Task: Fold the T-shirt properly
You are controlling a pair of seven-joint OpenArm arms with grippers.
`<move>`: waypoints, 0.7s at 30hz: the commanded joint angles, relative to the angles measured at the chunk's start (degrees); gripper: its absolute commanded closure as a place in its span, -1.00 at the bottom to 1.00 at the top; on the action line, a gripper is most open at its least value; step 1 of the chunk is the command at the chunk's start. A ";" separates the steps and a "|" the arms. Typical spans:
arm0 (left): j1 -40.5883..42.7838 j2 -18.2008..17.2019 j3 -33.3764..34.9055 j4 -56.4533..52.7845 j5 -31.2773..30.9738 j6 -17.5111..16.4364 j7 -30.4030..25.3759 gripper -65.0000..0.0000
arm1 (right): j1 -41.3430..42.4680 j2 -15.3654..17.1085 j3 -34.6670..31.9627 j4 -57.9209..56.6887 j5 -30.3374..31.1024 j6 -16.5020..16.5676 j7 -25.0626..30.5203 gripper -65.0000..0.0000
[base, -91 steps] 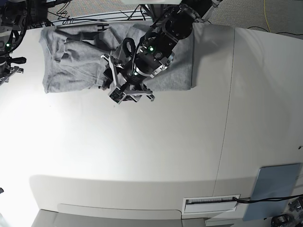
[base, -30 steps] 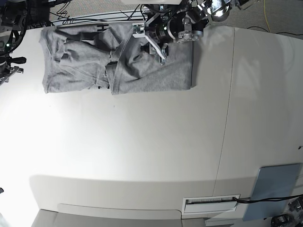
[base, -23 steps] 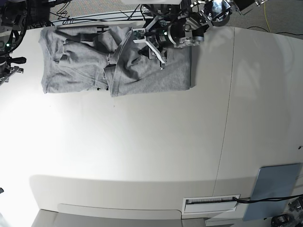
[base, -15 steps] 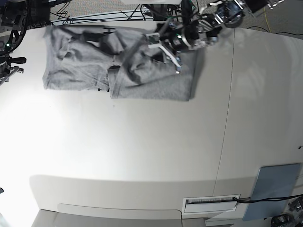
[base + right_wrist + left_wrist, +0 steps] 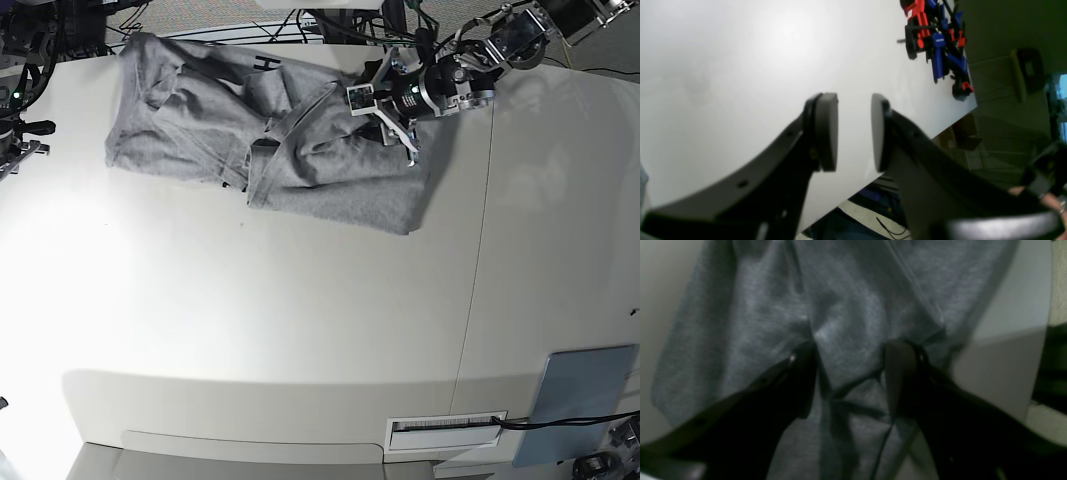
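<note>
Jaws part-open: left gripper [image 5: 850, 380] is holding a shirt [image 5: 300, 150] ridge; right gripper [image 5: 853, 133] idling apart, empty.
I'm judging folding barely begun; shirt lying rumpled, unsquared.

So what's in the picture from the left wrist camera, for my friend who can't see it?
A crumpled grey T-shirt fills most of the picture, lying on a pale table. The left tool is right over it with its two dark fingers holding a bunched ridge of cloth between them. The picture is a bit blurry.
</note>
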 commanded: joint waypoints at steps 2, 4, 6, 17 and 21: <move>0.59 -2.32 -0.07 0.96 3.43 -1.38 10.80 -0.01 | 0.31 1.14 0.52 0.76 -0.74 -0.63 1.38 0.47; 0.35 -2.32 -0.07 3.82 0.72 -2.75 10.78 -0.01 | 0.31 1.14 0.52 0.76 -0.74 -0.63 1.53 0.47; -0.26 -2.29 -0.07 6.47 -2.47 -4.20 10.78 -0.01 | 0.31 1.14 0.52 0.76 -0.72 -0.63 1.75 0.47; -7.65 -1.84 -0.07 8.50 -9.14 -4.39 10.43 -0.01 | 0.31 0.98 0.52 0.76 -0.72 -0.66 1.70 0.47; -10.58 -1.84 -0.07 8.22 -9.11 -4.37 9.70 -0.01 | 0.28 0.98 0.48 0.76 0.20 -0.66 1.60 0.47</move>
